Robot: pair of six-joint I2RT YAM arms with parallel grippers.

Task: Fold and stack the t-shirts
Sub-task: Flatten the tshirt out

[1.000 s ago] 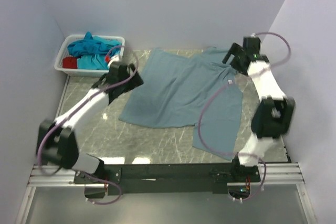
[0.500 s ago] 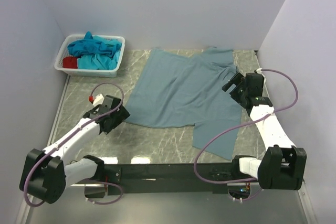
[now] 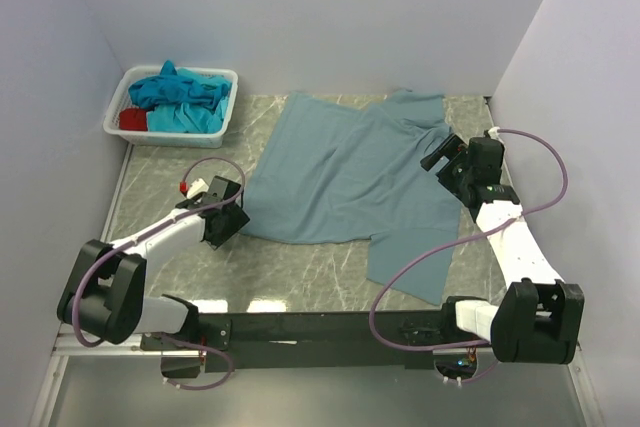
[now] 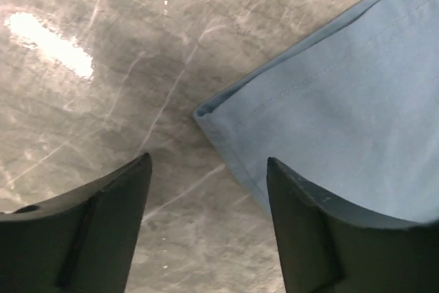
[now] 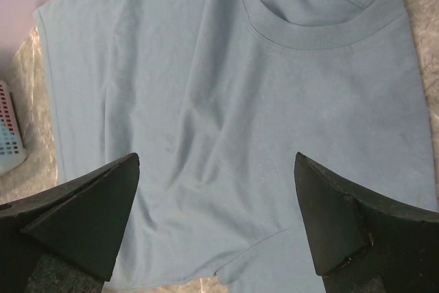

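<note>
Left end effector (image 4: pixel 206 169) is hovering spread, empty; you're seeing the grey-blue t-shirt (image 3: pixel 340 167) lying flat on the counter (image 3: pixel 160 177), its hem corner (image 4: pixel 206 111) sitting between the fingers (image 4: pixel 103 224), probably not touching. Right end effector (image 5: pixel 216 162) is hovering spread near the collar (image 5: pixel 315 29).

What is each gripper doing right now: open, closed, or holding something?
Left gripper: open, holding nothing, over a corner of the grey-blue t-shirt.
Right gripper: open, holding nothing.

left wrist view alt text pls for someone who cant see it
The corner of a grey-blue t-shirt lies flat on a grey marbled table, just ahead of the open left gripper, whose two dark fingers hold nothing. Glare spots mark the table at upper left.
</note>
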